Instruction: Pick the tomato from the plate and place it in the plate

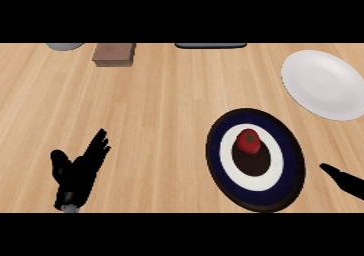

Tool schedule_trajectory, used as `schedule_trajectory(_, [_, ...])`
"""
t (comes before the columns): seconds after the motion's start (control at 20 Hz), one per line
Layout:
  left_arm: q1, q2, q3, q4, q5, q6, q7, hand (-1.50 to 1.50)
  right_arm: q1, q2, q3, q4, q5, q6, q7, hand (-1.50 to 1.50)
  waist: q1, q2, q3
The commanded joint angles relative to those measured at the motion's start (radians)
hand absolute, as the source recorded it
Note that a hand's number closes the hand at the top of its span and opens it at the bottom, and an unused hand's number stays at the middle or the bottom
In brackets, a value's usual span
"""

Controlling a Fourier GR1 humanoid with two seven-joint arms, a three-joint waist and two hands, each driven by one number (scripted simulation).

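Note:
A red tomato point(249, 141) sits in the dark brown centre of a dark blue-rimmed plate point(287, 140) at the lower right of the counter. A plain white plate point(324, 84) lies beyond it at the upper right. My left hand point(79, 169) rests open at the lower left, fingers straight and pointing up, far from both plates. Only part of my right hand point(347, 182) shows at the right edge, just right of the dark plate's rim and apart from the tomato.
Along the counter's far edge stand a brown block point(114, 54), a grey rounded object point(64, 46) and a dark flat item point(211, 45). Bare wooden counter spreads between my left hand and the plates.

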Motion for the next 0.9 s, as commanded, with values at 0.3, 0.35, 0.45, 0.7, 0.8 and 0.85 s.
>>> schedule_trajectory(0.3, [-0.052, -0.012, 0.004, 0.043, 0.005, -0.040, 0.019, 0.00, -0.112, -0.183, 0.187, -0.191, 0.242, 0.218, 0.645, -1.50, 0.036, 0.006, 0.001])
schedule_trajectory(0.35, [-0.040, -0.024, -0.017, 0.025, -0.026, -0.008, 0.019, 0.00, -0.162, -0.202, 0.178, -0.217, 0.233, 0.266, 0.725, -1.50, 0.039, 0.004, 0.001])
schedule_trajectory(0.45, [-0.051, 0.003, 0.033, 0.023, 0.010, -0.041, 0.032, 0.00, -0.246, -0.149, 0.226, -0.182, 0.279, 0.304, 0.808, -1.50, 0.038, 0.004, 0.003])
schedule_trajectory(0.7, [-0.079, -0.030, 0.021, 0.020, -0.019, -0.025, 0.052, 0.00, -0.435, 0.037, 0.353, -0.072, 0.446, 0.379, 0.960, -1.50, 0.036, 0.003, 0.004])
schedule_trajectory(0.8, [-0.064, -0.025, 0.046, 0.093, -0.017, -0.074, -0.006, 0.00, -0.421, 0.084, 0.319, 0.030, 0.446, 0.386, 0.870, -1.50, 0.026, 0.003, 0.004])
schedule_trajectory(0.85, [-0.074, 0.004, 0.059, 0.016, 0.002, -0.057, 0.081, 0.00, -0.439, 0.075, 0.350, -0.045, 0.473, 0.433, 1.009, -1.50, 0.028, 0.001, 0.004])
